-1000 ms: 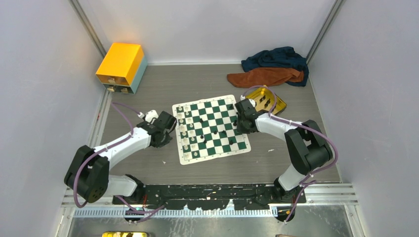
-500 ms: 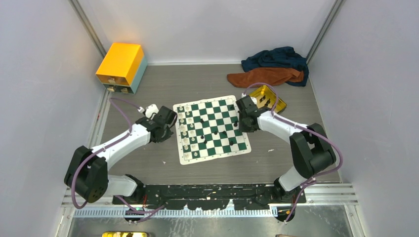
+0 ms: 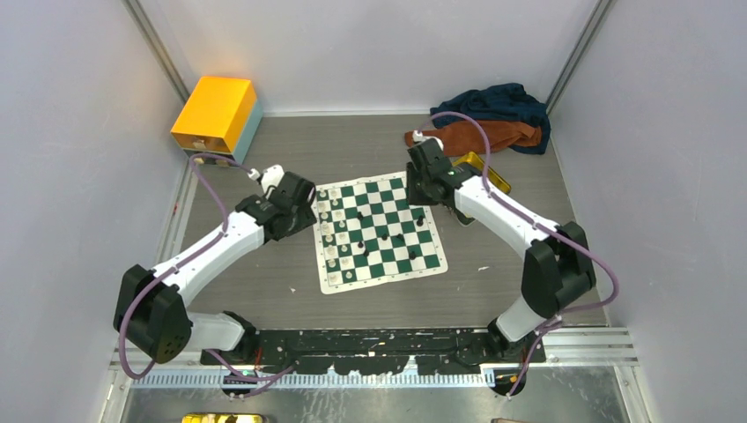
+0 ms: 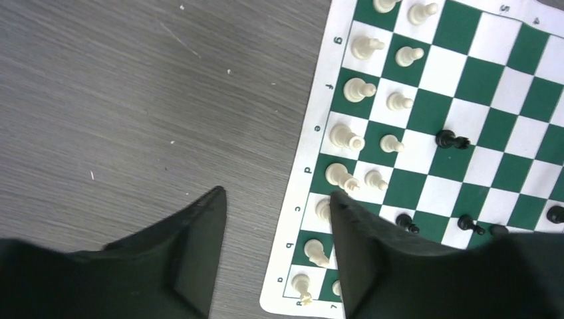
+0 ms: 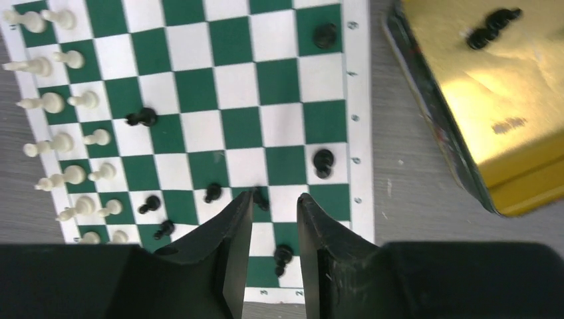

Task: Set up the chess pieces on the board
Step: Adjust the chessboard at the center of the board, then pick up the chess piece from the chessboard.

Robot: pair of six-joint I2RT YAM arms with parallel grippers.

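The board [image 3: 388, 275] lies flat mid-table. Cream-white chess pieces [image 4: 347, 136] stand in two columns along its left edge. Several black pieces [image 5: 324, 161] are scattered over the middle and right squares. My left gripper [image 4: 276, 193] hangs open above the board's left border, near the lettered edge, with nothing between its fingers; in the top view this gripper [image 3: 304, 210] is just left of the board. My right gripper [image 5: 275, 196] is open over the board's right side, and a black piece [image 5: 282, 256] stands free on a square below the gap. Seen from above, it [image 3: 423, 187] is at the far right corner.
A gold tin [image 5: 505, 133] right of the board holds more black pieces [image 5: 492, 26]. A yellow box [image 3: 218, 115] stands at the far left. Blue and orange cloths [image 3: 489, 119] lie at the far right. Grey walls close in both sides.
Both grippers have opened. The right arm has swung from the board's right edge toward its far right corner. The left gripper has moved slightly farther away along the board's left side.
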